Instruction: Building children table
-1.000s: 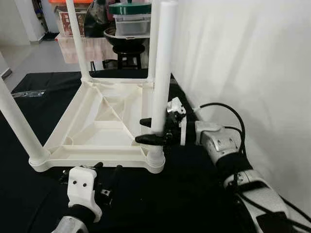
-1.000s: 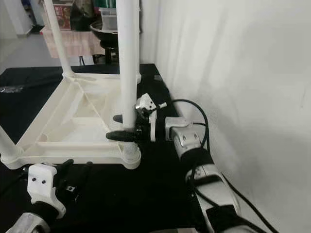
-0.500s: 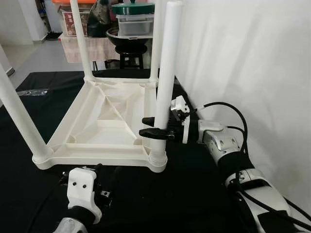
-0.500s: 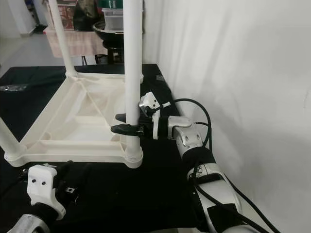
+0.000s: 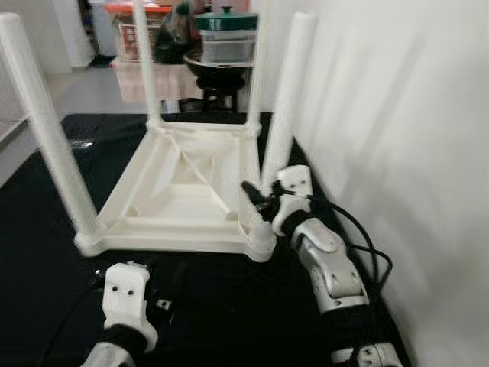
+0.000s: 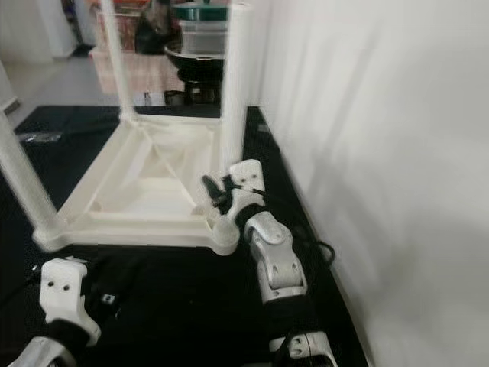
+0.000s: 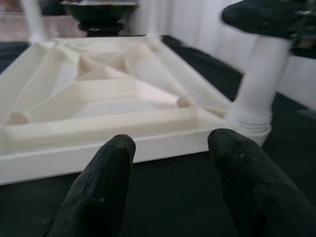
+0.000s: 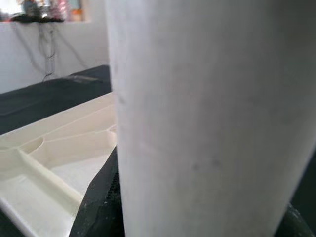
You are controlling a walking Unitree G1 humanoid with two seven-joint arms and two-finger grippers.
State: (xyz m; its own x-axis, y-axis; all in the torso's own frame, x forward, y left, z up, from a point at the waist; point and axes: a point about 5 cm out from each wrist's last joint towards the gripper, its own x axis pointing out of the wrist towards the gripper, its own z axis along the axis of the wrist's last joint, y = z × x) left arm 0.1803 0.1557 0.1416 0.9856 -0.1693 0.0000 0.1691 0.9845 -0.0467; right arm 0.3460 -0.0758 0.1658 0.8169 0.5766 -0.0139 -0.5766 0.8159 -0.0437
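Observation:
A white plastic children's table (image 5: 168,243) lies upside down on a black cloth, its legs pointing up. My right gripper (image 5: 258,200) is shut on the near right leg (image 5: 289,99), low down, just above its socket at the table's corner. In the right wrist view this leg (image 8: 197,98) stands close up, with a black finger (image 8: 101,207) beside it. My left gripper (image 7: 168,163) hangs open just before the table's near edge, with nothing between its fingers; its white wrist mount (image 5: 126,294) shows low in the left eye view.
A white wall (image 5: 397,115) runs close along the right side. The black cloth (image 5: 244,321) covers the worktop around the table. Behind the table stands a stool with a dark pot and stacked containers (image 5: 221,65). A tall near left leg (image 5: 50,130) rises at the left.
The camera has shifted, so the table now looks further off. My right gripper stays on the near right leg, but its forearm now reaches in from the front, not the side.

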